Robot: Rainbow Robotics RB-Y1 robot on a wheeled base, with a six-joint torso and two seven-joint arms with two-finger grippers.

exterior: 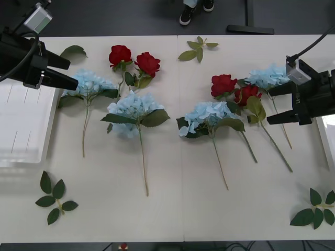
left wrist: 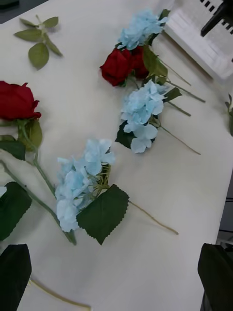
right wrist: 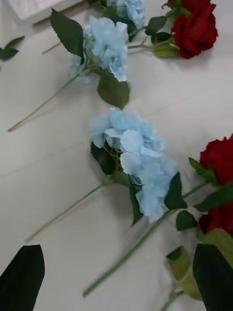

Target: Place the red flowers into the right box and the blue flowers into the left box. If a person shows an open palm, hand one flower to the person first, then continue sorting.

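Red flowers [exterior: 148, 63] and blue flowers [exterior: 135, 106] all lie on the tabletop [exterior: 172, 209] between the left box [exterior: 21, 125] and right box [exterior: 331, 141]. We see our left gripper [exterior: 67, 73] and right gripper [exterior: 277, 103] above the outermost blue flowers, jaws open, empty.

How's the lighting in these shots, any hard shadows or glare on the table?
Front view: even light, faint soft shadows under the blue flowers, no glare on the left box; left hand and right hand hover open at the table's sides. Right wrist view: soft shadow beside the red flowers. Left wrist view: no hot spots on the table.
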